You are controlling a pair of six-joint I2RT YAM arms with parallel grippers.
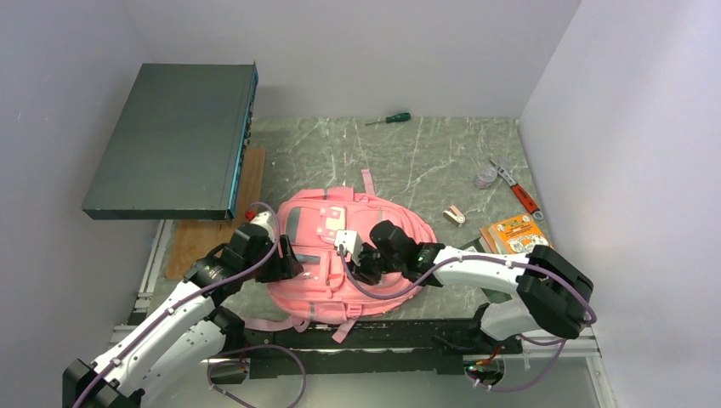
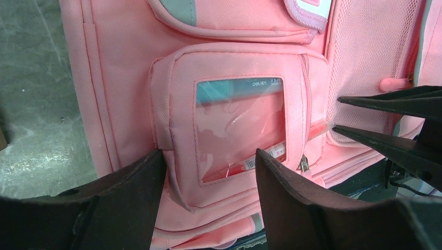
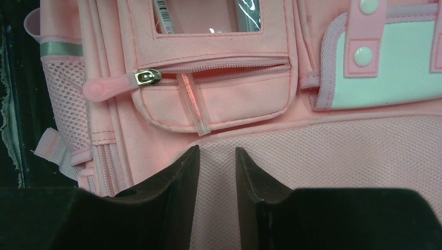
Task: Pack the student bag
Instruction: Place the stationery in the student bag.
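Note:
The student bag, a pink backpack, lies flat in the middle of the table. Its small front pocket has a clear window with pens showing inside. My left gripper is open, its fingers wide on either side of that pocket's lower edge. Whether they press the fabric I cannot tell. A translucent pen sticks out of the pocket's zip next to the pink zip pull. My right gripper hovers over the mesh panel, jaws a narrow gap apart and empty. The right gripper also shows in the left wrist view.
A grey flat box overhangs the back left above a wooden board. A green screwdriver lies at the back. On the right are a red-handled tool, a small clear roll, a small block and an orange booklet.

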